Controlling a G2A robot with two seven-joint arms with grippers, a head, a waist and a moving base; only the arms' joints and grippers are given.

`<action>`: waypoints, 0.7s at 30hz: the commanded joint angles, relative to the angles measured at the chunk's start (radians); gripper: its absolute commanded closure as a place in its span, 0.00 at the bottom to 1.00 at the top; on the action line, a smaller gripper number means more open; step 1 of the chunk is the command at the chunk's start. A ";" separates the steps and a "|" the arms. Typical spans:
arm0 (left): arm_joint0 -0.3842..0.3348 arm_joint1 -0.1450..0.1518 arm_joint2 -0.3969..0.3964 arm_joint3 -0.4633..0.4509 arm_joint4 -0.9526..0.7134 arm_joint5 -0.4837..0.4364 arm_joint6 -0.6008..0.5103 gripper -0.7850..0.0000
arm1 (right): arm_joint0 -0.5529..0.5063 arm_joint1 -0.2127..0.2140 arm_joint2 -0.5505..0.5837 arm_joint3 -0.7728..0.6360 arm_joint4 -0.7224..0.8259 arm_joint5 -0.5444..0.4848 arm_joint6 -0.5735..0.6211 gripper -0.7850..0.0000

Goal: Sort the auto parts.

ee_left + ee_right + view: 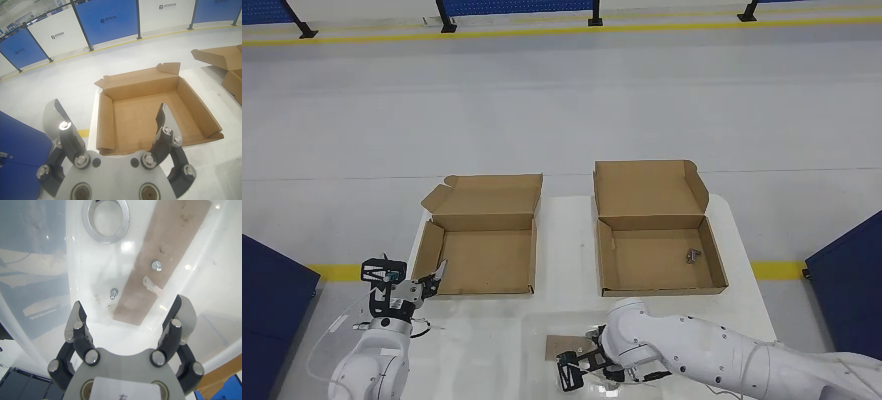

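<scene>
In the top view, two open cardboard boxes sit along the far edge of the tabletop point(567, 260): the left box point(482, 262) is bare, and the right box point(657, 260) holds one small metal part point(693, 255). The left gripper point(427, 283) hangs off the near left corner, and the right gripper point(577, 372) is at the near edge. The left wrist view shows the left gripper point(109, 105) spread wide with nothing in it, facing the bare box point(140, 113). The right wrist view shows the right gripper point(128, 300) also spread and empty above a glossy white surface. There, one bolt point(113, 293) lies just beside a brown strip point(170, 237), a second bolt point(156, 266) lies on the strip, and a metal ring point(107, 239) lies farther off. I judge the bolts light, stiff, slick and prone to roll, so I'd pinch across the shank. The ring lies flat, so I'd pinch it across its band. The strip's edge could snag a finger.
</scene>
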 commanded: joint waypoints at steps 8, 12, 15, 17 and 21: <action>0.000 0.000 0.000 0.000 0.000 0.000 0.000 0.00 | -0.010 -0.011 0.000 0.022 -0.011 -0.008 -0.008 0.53; 0.000 0.000 0.000 0.000 0.000 0.000 0.000 0.00 | -0.011 -0.014 0.000 0.026 -0.014 -0.010 -0.010 0.55; 0.000 0.000 0.000 0.000 0.000 0.000 0.000 0.00 | -0.010 -0.014 0.000 0.025 -0.014 -0.011 -0.011 0.56; 0.000 0.000 0.000 0.000 0.000 0.000 0.000 0.00 | -0.010 -0.013 0.000 0.023 -0.015 -0.011 -0.011 0.56; 0.000 0.000 0.000 0.000 0.000 0.000 0.000 0.00 | -0.011 -0.010 0.000 0.020 -0.017 -0.010 -0.010 0.58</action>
